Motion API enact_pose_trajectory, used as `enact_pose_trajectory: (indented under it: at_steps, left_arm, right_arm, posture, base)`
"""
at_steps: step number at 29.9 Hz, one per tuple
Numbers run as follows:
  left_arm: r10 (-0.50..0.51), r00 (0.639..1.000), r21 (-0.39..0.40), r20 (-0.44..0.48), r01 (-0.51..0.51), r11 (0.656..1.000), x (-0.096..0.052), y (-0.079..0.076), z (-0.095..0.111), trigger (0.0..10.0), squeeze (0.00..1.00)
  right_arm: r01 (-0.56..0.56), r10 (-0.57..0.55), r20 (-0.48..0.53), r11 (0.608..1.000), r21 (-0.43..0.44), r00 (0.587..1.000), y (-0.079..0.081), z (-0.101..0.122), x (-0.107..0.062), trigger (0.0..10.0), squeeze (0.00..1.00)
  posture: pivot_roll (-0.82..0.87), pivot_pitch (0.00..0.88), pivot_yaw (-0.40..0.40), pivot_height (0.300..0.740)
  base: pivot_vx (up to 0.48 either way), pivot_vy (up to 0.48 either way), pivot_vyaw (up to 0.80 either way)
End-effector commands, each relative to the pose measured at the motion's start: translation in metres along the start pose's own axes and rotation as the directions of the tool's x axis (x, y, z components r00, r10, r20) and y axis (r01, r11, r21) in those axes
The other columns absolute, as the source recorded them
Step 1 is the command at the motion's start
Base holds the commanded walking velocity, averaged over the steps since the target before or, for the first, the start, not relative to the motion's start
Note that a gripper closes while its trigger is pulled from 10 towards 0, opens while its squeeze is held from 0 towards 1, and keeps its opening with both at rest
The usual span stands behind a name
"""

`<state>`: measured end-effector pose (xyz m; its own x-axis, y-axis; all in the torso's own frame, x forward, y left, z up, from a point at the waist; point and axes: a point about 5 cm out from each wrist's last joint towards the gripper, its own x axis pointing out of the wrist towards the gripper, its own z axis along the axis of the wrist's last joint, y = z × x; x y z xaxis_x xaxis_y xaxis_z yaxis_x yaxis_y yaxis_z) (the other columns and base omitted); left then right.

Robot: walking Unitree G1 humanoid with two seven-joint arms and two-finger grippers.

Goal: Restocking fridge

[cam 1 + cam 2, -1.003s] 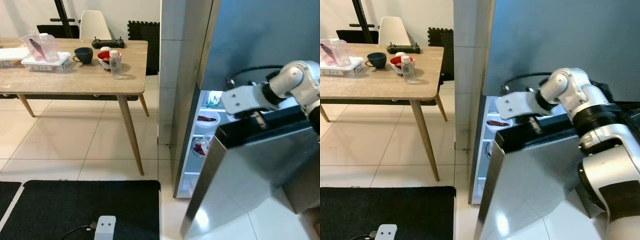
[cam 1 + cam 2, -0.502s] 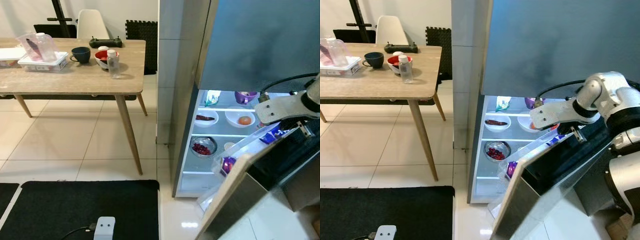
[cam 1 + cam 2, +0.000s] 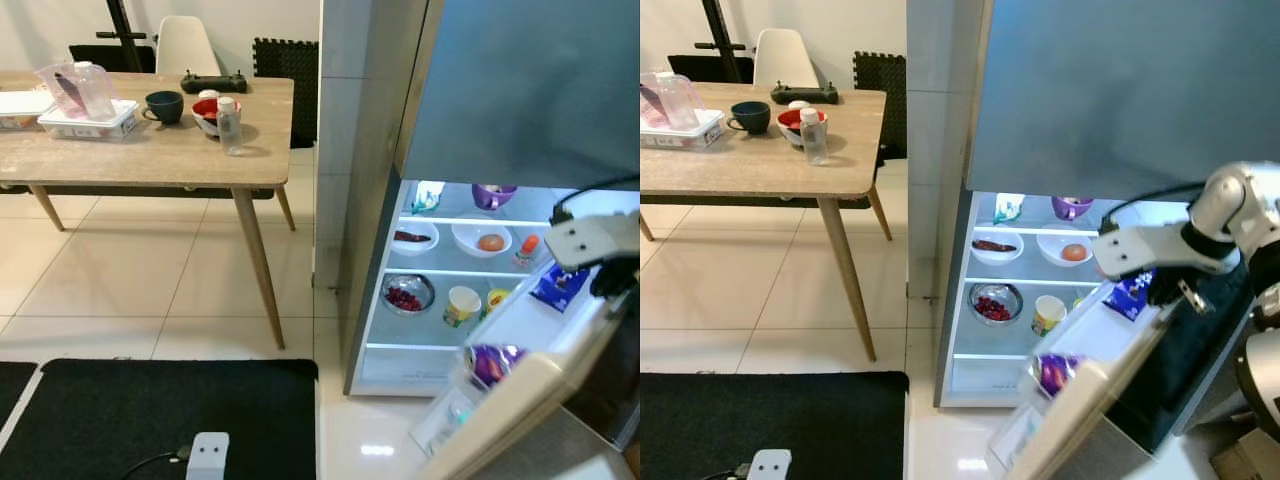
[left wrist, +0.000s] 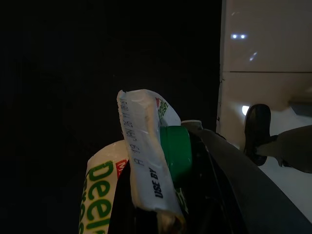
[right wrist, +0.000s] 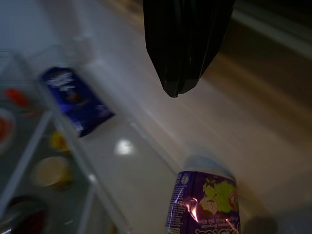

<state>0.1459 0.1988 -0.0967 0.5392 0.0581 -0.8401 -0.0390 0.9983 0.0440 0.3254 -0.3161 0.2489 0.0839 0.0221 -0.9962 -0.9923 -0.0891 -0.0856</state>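
Fridge door swung wide at lower right of the head views, lit shelves on show. Right gripper up at the door's inner edge at mid-right, black fingers pressed together, nothing between them. On the door shelf: a blue packet and a purple pouch. Inside the fridge — a white bowl with an orange fruit, a small dish with something dark red, a glass bowl of red berries, a paper cup, a purple cup on the top shelf. Left gripper in the dark wrist view — clamped around a drink carton with a green cap. Upper left of the head views: wooden table with a clear bottle, a dark mug, a red bowl and a white tray. Black mat at lower left on the pale tiles.
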Motion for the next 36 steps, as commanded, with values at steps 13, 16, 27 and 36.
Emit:
enact_pose_trajectory:
  at_steps: [13,16,27,36]
  left_arm:
    - [-0.025,0.999,-0.015,-0.041,0.024,1.0,-0.002,-0.008,-0.012,10.0,0.0]
    - [-0.023,0.999,-0.015,-0.043,0.023,1.0,-0.002,-0.007,-0.013,10.0,0.0]
    - [-0.016,0.999,-0.01,-0.043,0.016,1.0,-0.002,-0.004,-0.013,10.0,0.0]
    - [-0.013,0.999,-0.01,-0.044,0.012,1.0,-0.003,-0.003,-0.014,10.0,0.0]
  right_arm:
    - [-0.036,0.1,-0.208,0.956,0.291,0.973,0.045,-0.064,0.003,10.0,0.0]
    - [0.064,0.062,-0.327,0.931,0.36,0.943,0.056,-0.084,0.003,10.0,0.0]
    - [0.283,-0.083,-0.575,0.921,0.267,0.814,0.057,-0.105,0.004,10.0,0.0]
    - [0.407,-0.193,-0.728,0.904,0.128,0.658,0.06,-0.12,0.004,10.0,0.0]
  posture:
    - [-0.12,0.0,-0.102,0.74]
    - [-0.12,0.0,-0.101,0.74]
    - [-0.11,0.0,-0.095,0.74]
    - [-0.1,0.0,-0.092,0.74]
  base:
    - [0.0,0.0,0.0]
    - [0.0,0.0,0.0]
    - [0.0,0.0,0.0]
    - [0.0,0.0,0.0]
